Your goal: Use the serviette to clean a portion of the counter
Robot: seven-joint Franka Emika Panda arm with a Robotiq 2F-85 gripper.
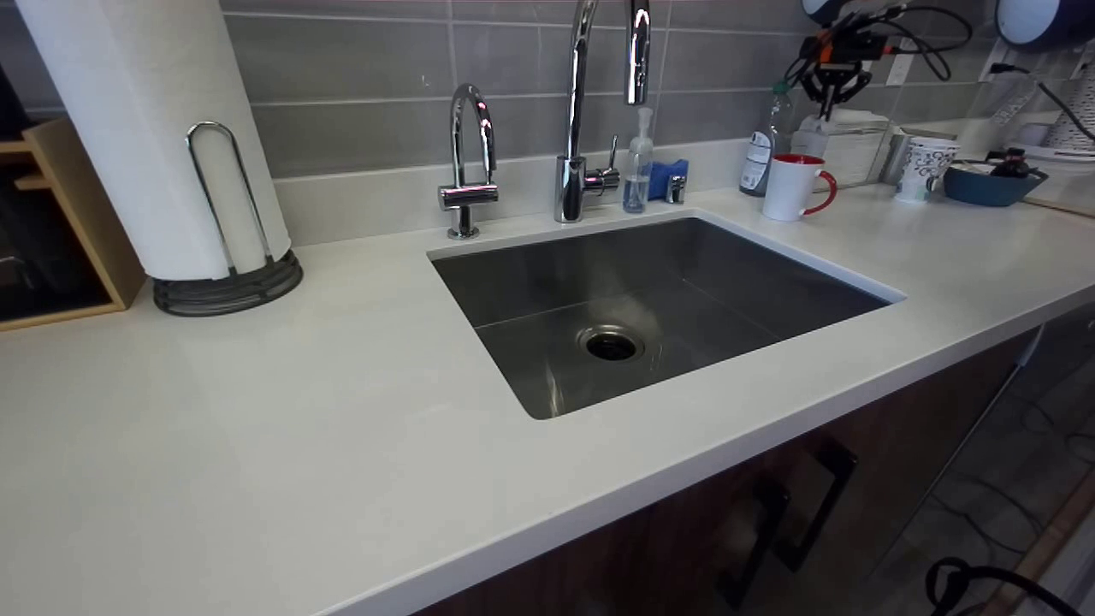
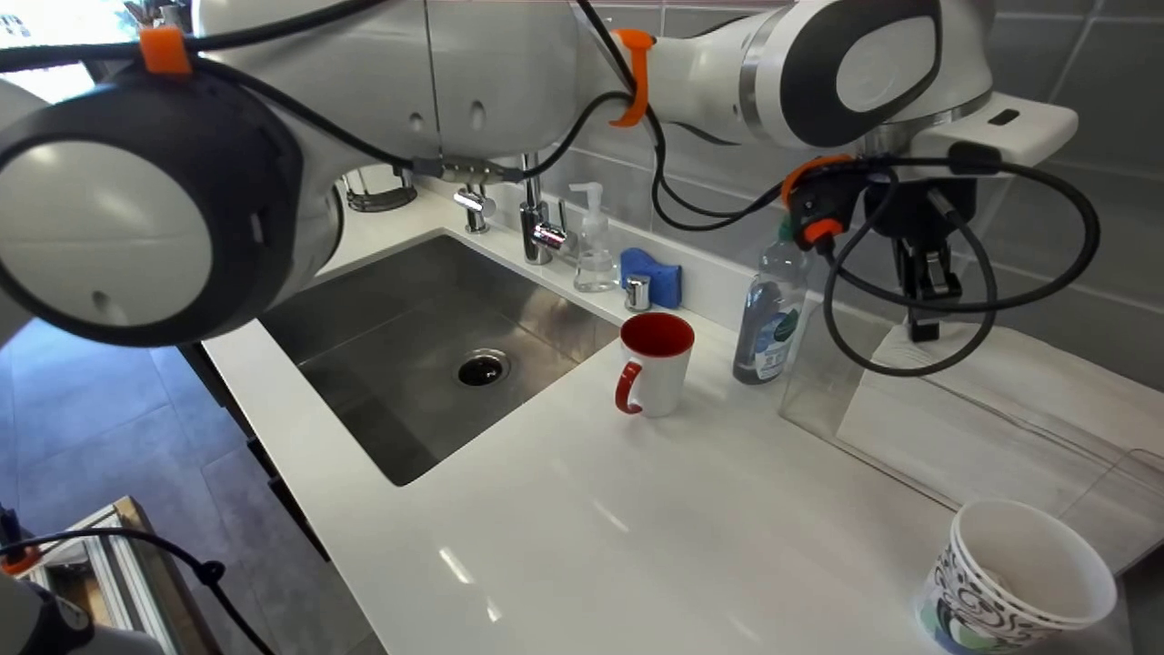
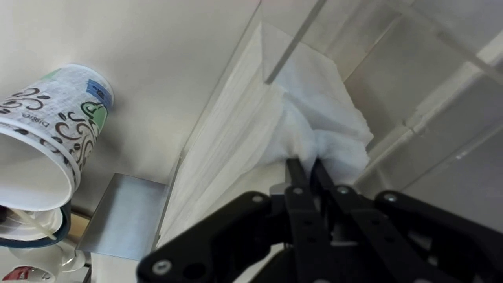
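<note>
One gripper [image 3: 307, 162], nearest in the wrist view, is pinching a bunched white serviette [image 3: 300, 135], squeezed nearly together on the paper. That serviette is lying atop one paper stack [image 3: 224, 157] in one clear holder [image 2: 818, 387] at the back of the desk [image 2: 582, 509]; whether it is sitting free of the stack, I cannot tell. Behind one sink [image 1: 684, 291], two taps [image 1: 466, 197] and one pump bottle [image 1: 636, 175] are standing. One detergent bottle [image 2: 767, 323] and one red-handled mug [image 2: 666, 382] are standing between sink and holder, appearing in both exterior views. Near the holder, at least two nested paper cups [image 3: 67, 106] are standing; only the wrist view is showing their blue patch [image 3: 99, 93]. One paper towel roll's [image 1: 154, 145] long white side is showing only in an exterior view; one blue bowl [image 1: 984, 190] is appearing there and in the wrist view.
</note>
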